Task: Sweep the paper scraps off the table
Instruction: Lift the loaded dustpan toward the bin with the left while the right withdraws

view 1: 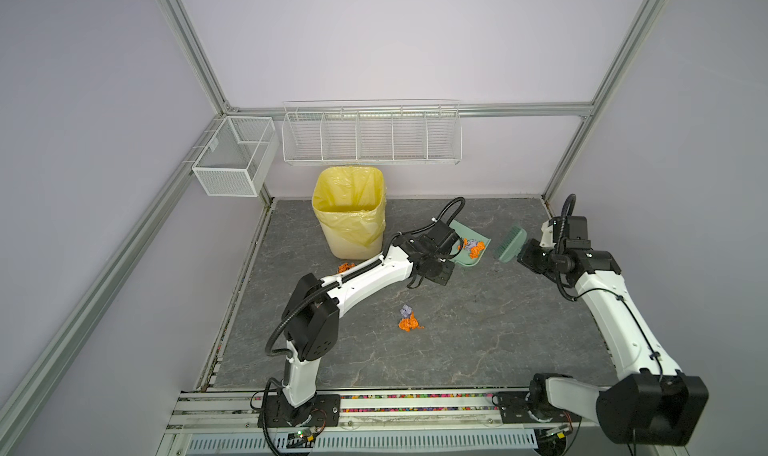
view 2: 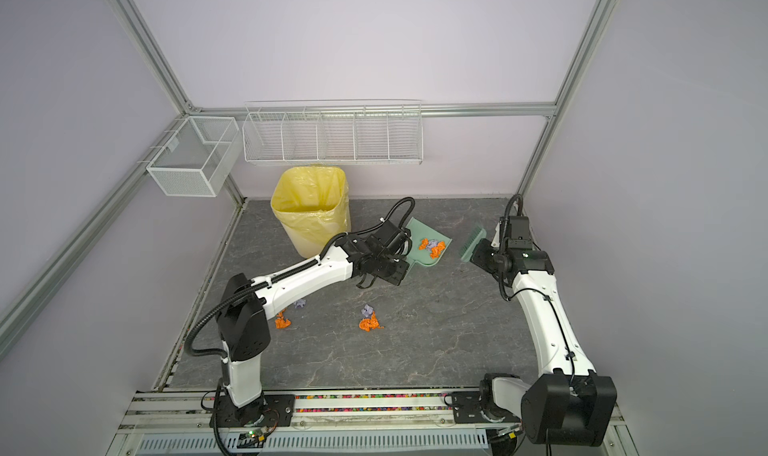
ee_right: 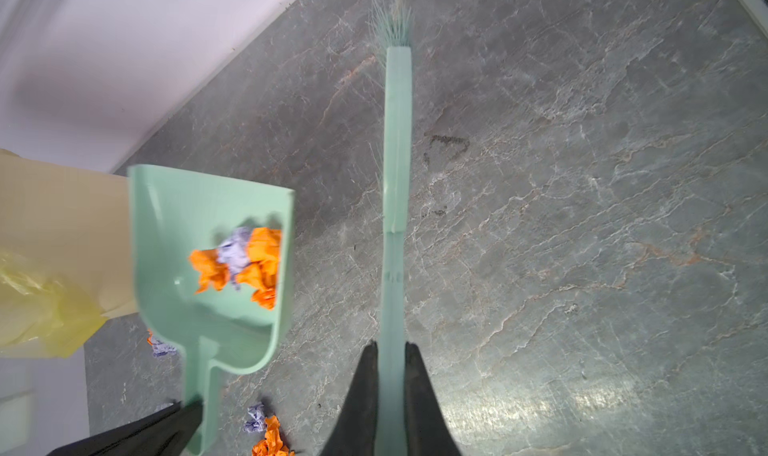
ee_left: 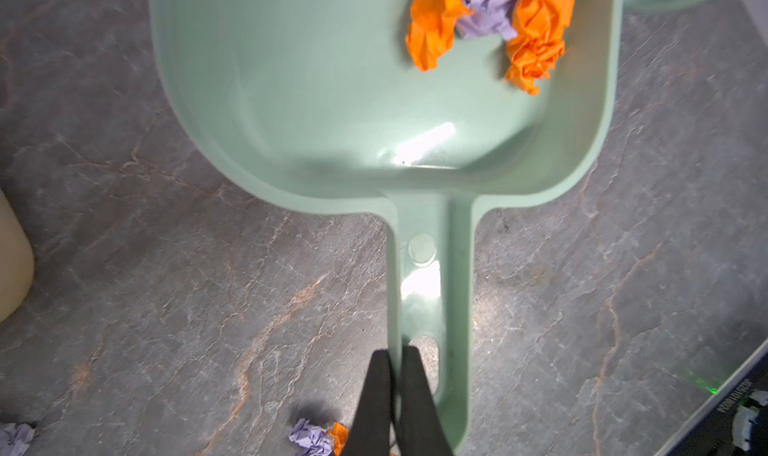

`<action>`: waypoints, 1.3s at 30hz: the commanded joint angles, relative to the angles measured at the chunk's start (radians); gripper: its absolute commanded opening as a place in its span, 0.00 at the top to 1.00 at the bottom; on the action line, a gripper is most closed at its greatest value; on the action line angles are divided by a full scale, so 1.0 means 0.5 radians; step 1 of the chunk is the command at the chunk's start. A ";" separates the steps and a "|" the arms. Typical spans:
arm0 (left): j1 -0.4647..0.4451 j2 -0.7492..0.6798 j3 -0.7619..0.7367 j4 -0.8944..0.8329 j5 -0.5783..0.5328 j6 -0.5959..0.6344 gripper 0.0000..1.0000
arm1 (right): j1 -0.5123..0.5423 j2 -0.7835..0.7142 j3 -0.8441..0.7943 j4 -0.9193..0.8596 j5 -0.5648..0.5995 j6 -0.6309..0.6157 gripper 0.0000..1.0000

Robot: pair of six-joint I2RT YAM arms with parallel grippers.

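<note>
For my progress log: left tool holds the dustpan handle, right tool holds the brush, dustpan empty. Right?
No: the dustpan is not empty. The left wrist view shows orange and lavender paper scraps lying in it. The rest holds: left tool on its handle, right tool on the brush.

Crumpled paper scraps (view 1: 409, 321) (orange, lavender) litter the grey table (view 1: 498, 329)

Smooth, glossy plastic dustpan (ee_left: 291, 80); crumpled matt paper scraps (ee_left: 436, 21); veined stone-look table (ee_left: 166, 287) with a slight sheen.
</note>
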 commanded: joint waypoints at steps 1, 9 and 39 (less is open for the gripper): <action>-0.002 -0.099 0.034 0.068 -0.097 -0.017 1.00 | 0.005 -0.034 -0.043 0.008 -0.053 -0.004 0.93; 0.000 0.063 0.447 -0.397 -0.231 0.034 1.00 | 0.034 -0.095 -0.129 0.023 -0.092 0.019 0.93; 0.141 0.144 1.113 -1.058 -0.609 0.189 1.00 | 0.245 -0.015 -0.272 0.227 -0.166 0.077 0.93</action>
